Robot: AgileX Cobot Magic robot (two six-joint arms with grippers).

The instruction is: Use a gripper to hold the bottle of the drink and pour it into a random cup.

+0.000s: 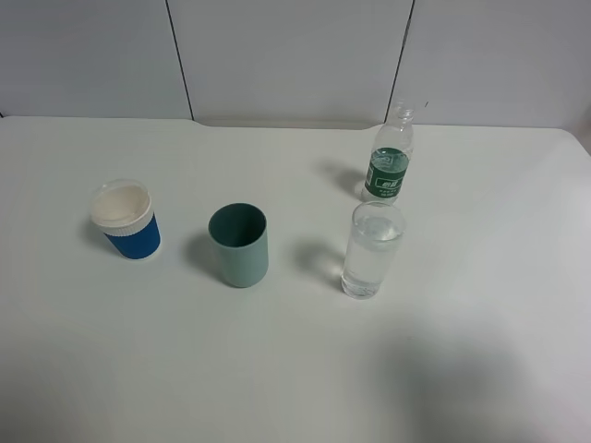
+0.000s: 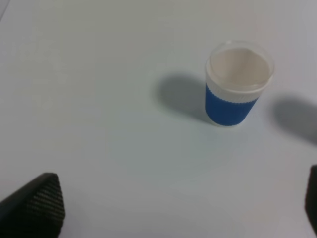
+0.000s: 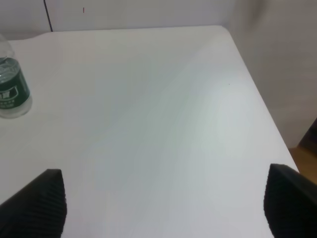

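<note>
Black fingertips of the right claw (image 3: 163,203) sit at the near edge of the right wrist view, spread wide apart, nothing between them, only bare white table (image 3: 163,124) under the gap. Left claw (image 2: 183,206) same story in the left wrist view: one finger (image 2: 34,206) clear on one side, a sliver of the other at the opposite edge, jaws wide, empty. Neither claw shows in the exterior high view.

Out from the right claw: the bottle of the drink (image 3: 11,87) stands upright well apart from it, green label, only its lower body in that view. In the high view the bottle (image 1: 390,155) is at the back right of the table, uncapped, clear neck, untouched. Just in front of it, near but apart, the cup (image 1: 372,249): tall clear tumbler, upright, clear liquid filling most of it.

Out from the left claw: blue cup (image 2: 237,84) with white rim, upright, well apart from the fingers; in the high view it sits far left (image 1: 126,221). Teal cup (image 1: 238,245) stands between the blue cup and the clear cup, upright, looks empty inside.
</note>
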